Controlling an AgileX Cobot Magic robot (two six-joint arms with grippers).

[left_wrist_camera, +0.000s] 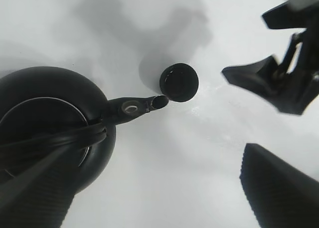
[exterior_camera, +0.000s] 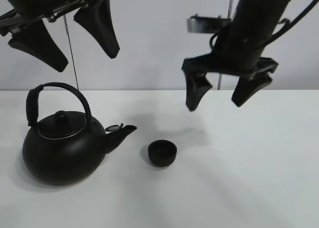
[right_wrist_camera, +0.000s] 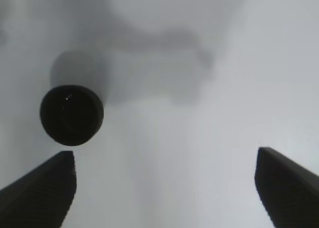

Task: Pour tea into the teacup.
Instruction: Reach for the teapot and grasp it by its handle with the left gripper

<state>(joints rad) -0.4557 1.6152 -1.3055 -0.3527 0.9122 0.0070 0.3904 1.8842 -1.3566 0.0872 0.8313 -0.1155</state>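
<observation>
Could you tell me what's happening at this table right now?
Nothing is being held yet. A black kettle stands on the white table with its spout pointing at the small black teacup just beside it. The left gripper hangs open above the kettle's handle, and the right gripper hangs open in the air, up and to the right of the teacup. Neither touches anything, so the pouring has not begun.

I get bright, diffuse overhead light that nearly washes out the white table (exterior_camera: 259, 188). Shadows are soft grey; the right wrist view looks blurred.
</observation>
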